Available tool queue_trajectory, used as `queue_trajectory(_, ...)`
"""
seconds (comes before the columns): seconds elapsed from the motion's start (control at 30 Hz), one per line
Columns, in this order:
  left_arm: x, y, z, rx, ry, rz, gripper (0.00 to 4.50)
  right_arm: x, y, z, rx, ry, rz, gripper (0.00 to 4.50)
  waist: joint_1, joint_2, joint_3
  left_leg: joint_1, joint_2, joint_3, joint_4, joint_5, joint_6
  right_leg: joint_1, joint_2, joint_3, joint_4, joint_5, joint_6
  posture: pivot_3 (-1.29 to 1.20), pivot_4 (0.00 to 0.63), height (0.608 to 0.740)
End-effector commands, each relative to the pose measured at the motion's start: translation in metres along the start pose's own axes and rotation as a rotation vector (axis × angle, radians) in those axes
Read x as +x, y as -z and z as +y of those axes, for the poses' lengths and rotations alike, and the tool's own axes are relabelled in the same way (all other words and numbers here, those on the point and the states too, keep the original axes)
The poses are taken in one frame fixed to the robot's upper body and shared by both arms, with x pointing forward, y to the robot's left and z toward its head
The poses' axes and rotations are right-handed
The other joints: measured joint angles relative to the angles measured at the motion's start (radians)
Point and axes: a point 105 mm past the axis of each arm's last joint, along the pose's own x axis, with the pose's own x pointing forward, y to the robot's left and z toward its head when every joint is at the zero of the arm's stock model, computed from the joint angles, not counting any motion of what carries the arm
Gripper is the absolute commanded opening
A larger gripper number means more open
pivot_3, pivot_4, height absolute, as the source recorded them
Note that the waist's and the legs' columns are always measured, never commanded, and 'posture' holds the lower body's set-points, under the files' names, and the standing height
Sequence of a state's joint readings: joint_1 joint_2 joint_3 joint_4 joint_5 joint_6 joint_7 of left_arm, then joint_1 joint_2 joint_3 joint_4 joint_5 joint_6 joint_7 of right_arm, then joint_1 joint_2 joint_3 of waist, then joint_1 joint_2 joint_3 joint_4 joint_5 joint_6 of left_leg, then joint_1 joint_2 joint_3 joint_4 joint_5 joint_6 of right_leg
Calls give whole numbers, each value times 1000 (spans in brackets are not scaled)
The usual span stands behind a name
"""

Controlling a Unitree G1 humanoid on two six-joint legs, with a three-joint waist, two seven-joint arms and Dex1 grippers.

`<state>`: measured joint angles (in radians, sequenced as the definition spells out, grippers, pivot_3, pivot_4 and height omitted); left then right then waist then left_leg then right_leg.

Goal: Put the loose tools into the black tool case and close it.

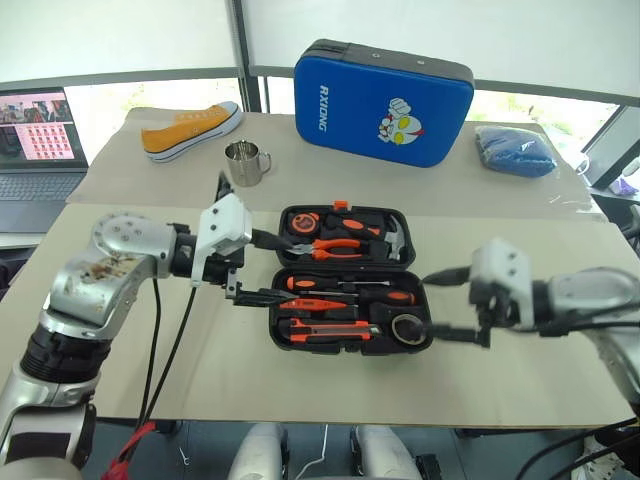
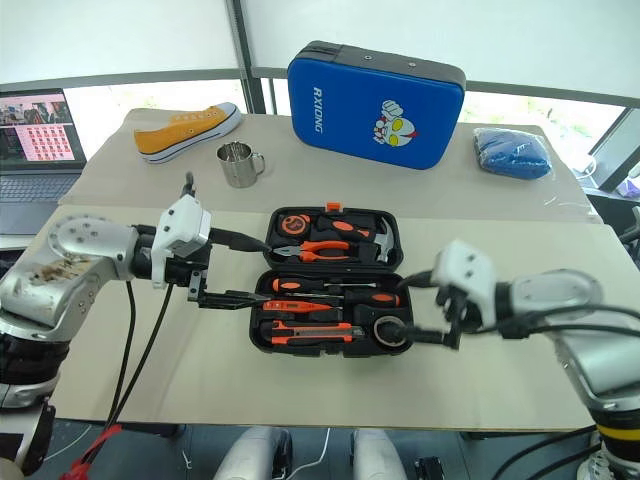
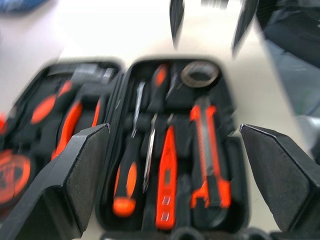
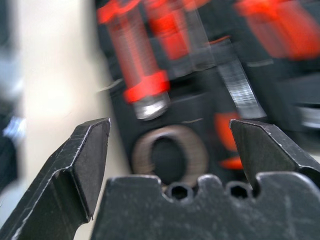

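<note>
- Left claw [image 1: 258, 268] hangs at the left end of the black tool case [image 1: 346, 279], its two black fingers spread wide apart and empty, pointing across toward the case.
- Right claw [image 1: 436, 303] sits at the case's right end, fingers likewise wide apart with nothing between them, just beside the small dark grey tape roll [image 1: 407, 328].
- Lying open on the worktop [image 1: 520, 380], the case has both halves flat; pliers [image 1: 340, 247] and a hammer [image 1: 392, 238] sit in the far half.
- Screwdrivers [image 1: 355, 290], a slim orange tester [image 1: 312, 304] and the utility knife [image 1: 322, 331] lie in the near half with the tape roll at its right corner.
- Both wrist views are smeared, so whether each tool is seated fully in its slot cannot be told.
- Behind, on a second worktop, stand a blue zip case [image 1: 383, 102], a steel mug [image 1: 243, 163], a yellow sneaker [image 1: 190, 130] and a blue cloth bundle [image 1: 515, 151].
- A laptop [image 1: 38, 150] is cut off at the left edge; bright windows run along the back.
</note>
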<state>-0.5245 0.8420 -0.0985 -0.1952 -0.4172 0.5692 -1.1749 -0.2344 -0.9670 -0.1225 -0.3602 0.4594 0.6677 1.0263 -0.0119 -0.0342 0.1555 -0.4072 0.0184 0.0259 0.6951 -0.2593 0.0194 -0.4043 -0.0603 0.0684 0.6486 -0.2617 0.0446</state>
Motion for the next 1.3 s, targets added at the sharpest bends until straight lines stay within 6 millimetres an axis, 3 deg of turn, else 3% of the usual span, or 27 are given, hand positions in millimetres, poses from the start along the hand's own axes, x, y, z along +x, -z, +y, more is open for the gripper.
queue_trajectory(0.03,-10,32,30,-50,-232,103,4500,-9,16,-40,113,205,-15,4186,0,0,0,0,0,0,0,0,0,0,0,0,0,0,0,0,150,739)
queue_trajectory(0.07,-11,42,37,-77,-283,124,4500,-8,22,-45,130,227,-9,3899,0,0,0,0,0,0,0,0,0,0,0,0,0,0,0,0,150,739)
queue_trajectory(0.1,-13,53,42,-96,-318,145,3969,-5,28,-48,130,239,0,3702,1,0,0,0,0,0,0,0,0,0,0,0,0,0,0,0,150,739)
queue_trajectory(0.2,-10,69,41,-137,-338,163,3048,3,39,-51,112,246,27,2737,0,0,0,-1,-1,0,0,0,0,-1,-1,0,0,0,0,0,150,739)
queue_trajectory(0.23,-7,73,38,-144,-330,168,2510,7,41,-51,104,246,34,2216,0,0,0,-1,0,1,-1,0,0,-2,-1,0,0,0,0,0,150,739)
queue_trajectory(0.47,24,75,17,-166,-234,139,27,37,44,-41,58,154,32,29,0,0,0,-2,0,1,0,0,0,-2,-1,0,1,0,0,0,150,739)
queue_trajectory(0.7,37,65,11,-176,-202,101,27,47,39,-22,-12,39,37,29,0,0,0,-1,0,0,-1,0,0,-2,-2,0,1,0,0,0,150,739)
queue_trajectory(0.9,32,53,-19,-131,-44,56,27,43,35,4,-81,-70,28,29,-2,0,0,-2,1,0,-2,0,0,-2,-2,0,0,0,0,0,150,739)
queue_trajectory(1.17,23,65,-49,-114,60,102,27,32,41,42,-101,-179,43,29,0,1,0,-2,2,0,-2,-1,0,-3,-2,0,0,0,0,0,150,739)
queue_trajectory(1.3,20,67,-62,-112,102,107,27,28,45,52,-106,-194,52,29,0,1,0,-2,2,1,-2,-1,0,-2,-2,0,-1,0,0,0,150,739)
